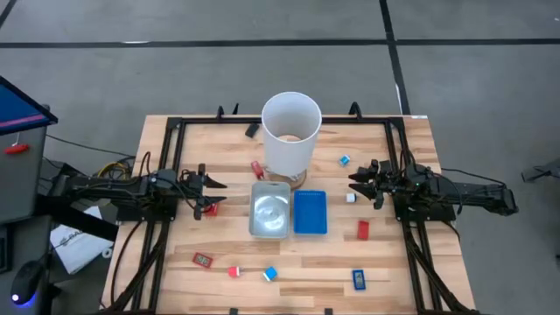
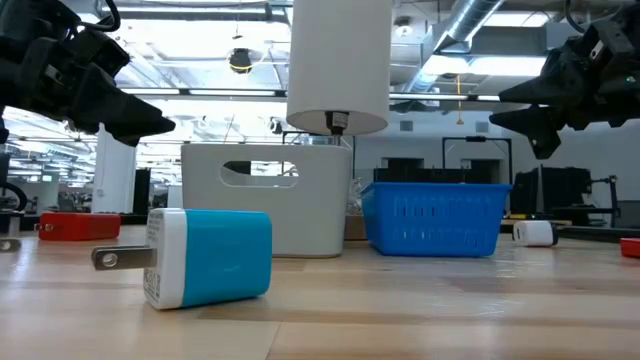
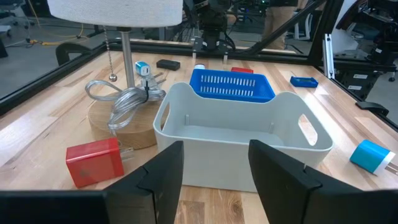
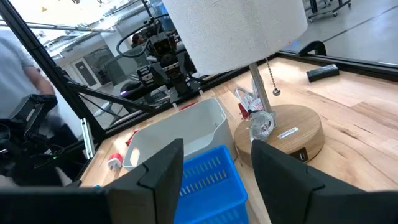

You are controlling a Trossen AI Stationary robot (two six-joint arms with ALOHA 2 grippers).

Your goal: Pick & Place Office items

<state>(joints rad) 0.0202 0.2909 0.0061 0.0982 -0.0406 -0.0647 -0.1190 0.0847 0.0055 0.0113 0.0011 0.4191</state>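
The office items are small pieces scattered on the wooden table [image 1: 175,271]: a red block [image 1: 210,208] beside my left gripper; a white piece [image 1: 351,198] near my right gripper; a red block [image 1: 362,229]; and a blue-and-white plug [image 1: 269,274], which lies close up in the low view [image 2: 210,256]. My left gripper [image 1: 210,194] is open and empty above the table's left side, pointing at the white tray [image 3: 242,143]. My right gripper [image 1: 359,184] is open and empty above the right side.
A lamp with a tall white shade [image 1: 290,131] stands on a wooden base [image 3: 121,127] at the middle far side. The white tray [image 1: 269,210] and the blue basket [image 1: 310,213] sit side by side in the middle. More small pieces lie near the front edge [image 1: 359,278].
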